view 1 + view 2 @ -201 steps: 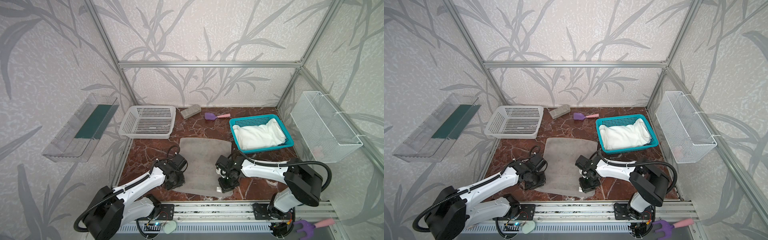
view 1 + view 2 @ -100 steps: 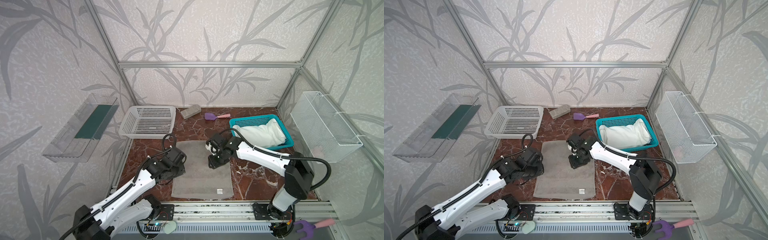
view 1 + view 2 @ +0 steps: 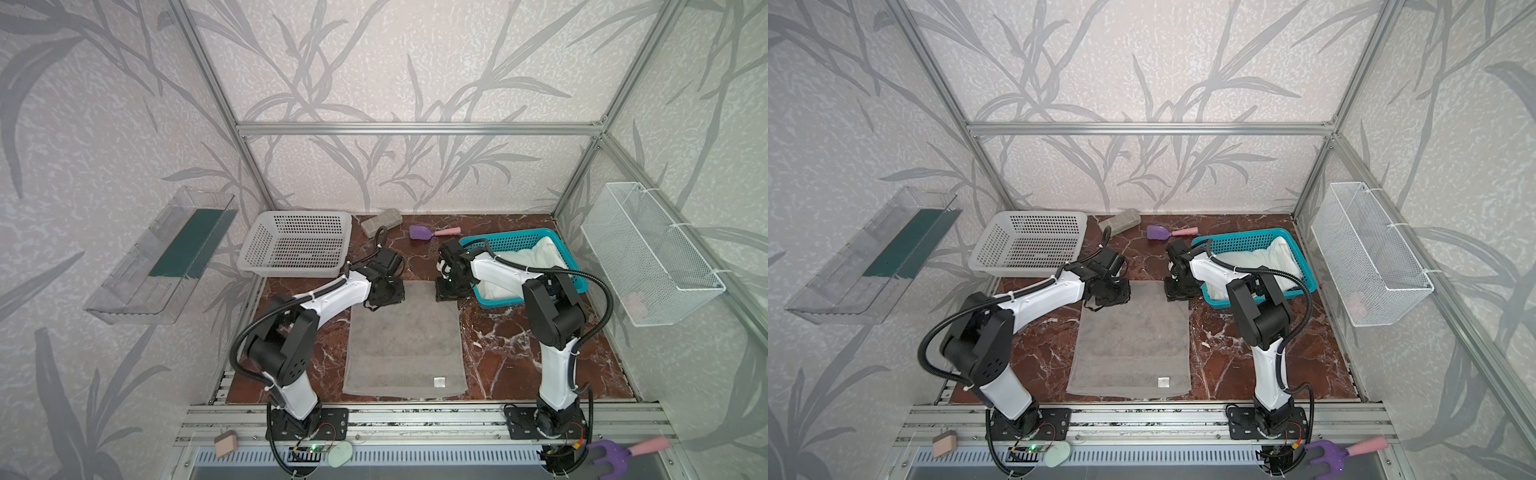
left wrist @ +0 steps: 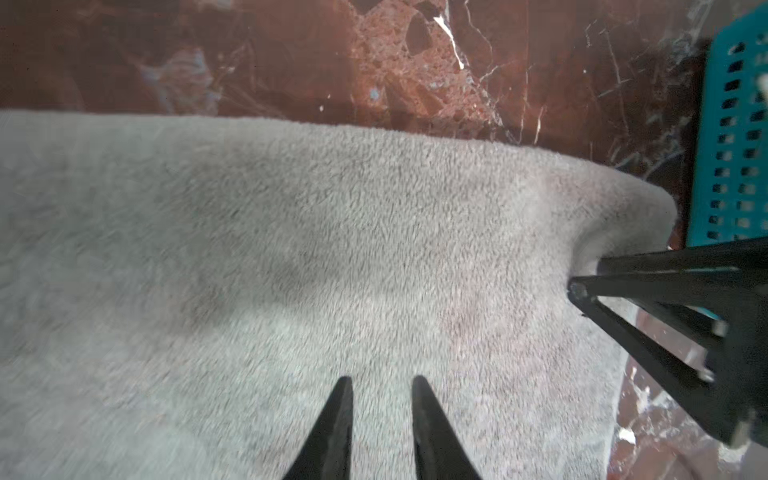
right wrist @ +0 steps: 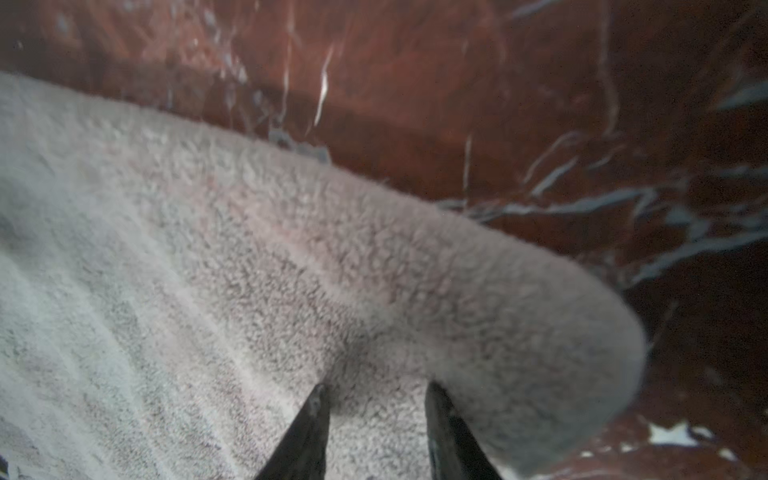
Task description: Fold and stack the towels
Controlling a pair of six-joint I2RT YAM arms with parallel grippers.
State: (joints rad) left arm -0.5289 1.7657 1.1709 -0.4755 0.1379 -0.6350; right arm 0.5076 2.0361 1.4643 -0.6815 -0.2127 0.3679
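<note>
Beside the teal perforated plastic basket, on the red-brown marble tabletop, the plain grey-taupe terry towel is lying as a flat rectangle, one corner sitting just beside the plastic. Both arms are working at that end. The left gripper is hovering over the cloth with its black fingers slightly apart and nothing pinched between them. The right gripper, the one closer to the basket, is holding its fingers wider apart, the tips sinking into the pile.

Trouble is most likely brewing at the corner by the basket, where the cloth is bulging into a thick, rounded hump. Fingers lifting away with loops snagged could be dragging that corner askew. An arm swinging outward could be nudging the basket and the larger white towel heaped inside it.

Elsewhere the grey cloth is looking smooth and square-edged, with a small white label showing at the end away from the basket.
</note>
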